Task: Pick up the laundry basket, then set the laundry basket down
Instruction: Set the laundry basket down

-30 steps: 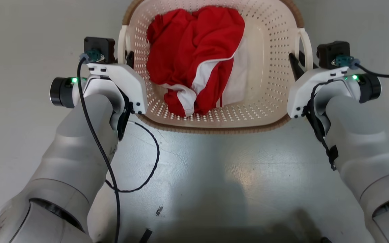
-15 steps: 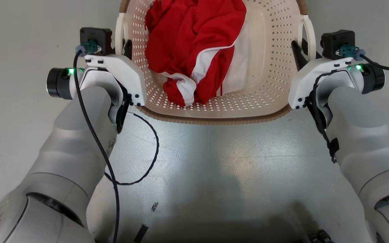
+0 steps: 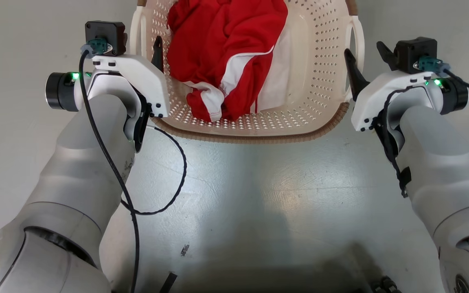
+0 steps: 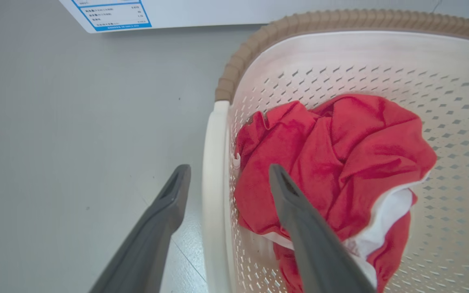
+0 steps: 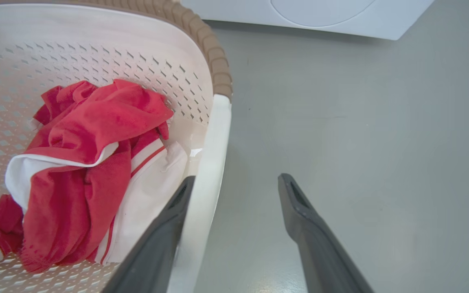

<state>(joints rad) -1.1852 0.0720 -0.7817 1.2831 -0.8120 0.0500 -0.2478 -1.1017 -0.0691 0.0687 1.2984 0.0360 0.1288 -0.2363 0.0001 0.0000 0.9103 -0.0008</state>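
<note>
Floor (image 3: 234, 195): smooth grey, glossy, a few faint scuffs. White washing machine (image 5: 320, 12) along the far edge, with a blue-bordered label (image 4: 114, 14) on its front.

Laundry basket (image 3: 312, 81) on the floor between the arms. Cream perforated plastic, rounded corners, brown ribbed rim. Crumpled red-and-white garment (image 3: 226, 49) inside.

Left gripper (image 4: 229, 171): fingers apart, straddling the left white handle (image 4: 214, 183). Right gripper (image 5: 236, 181): fingers apart, astride the right handle (image 5: 214, 162), inner finger just beside it.

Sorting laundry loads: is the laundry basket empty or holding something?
Not empty: crumpled red-and-white clothing lies inside the laundry basket, on its perforated floor.
</note>
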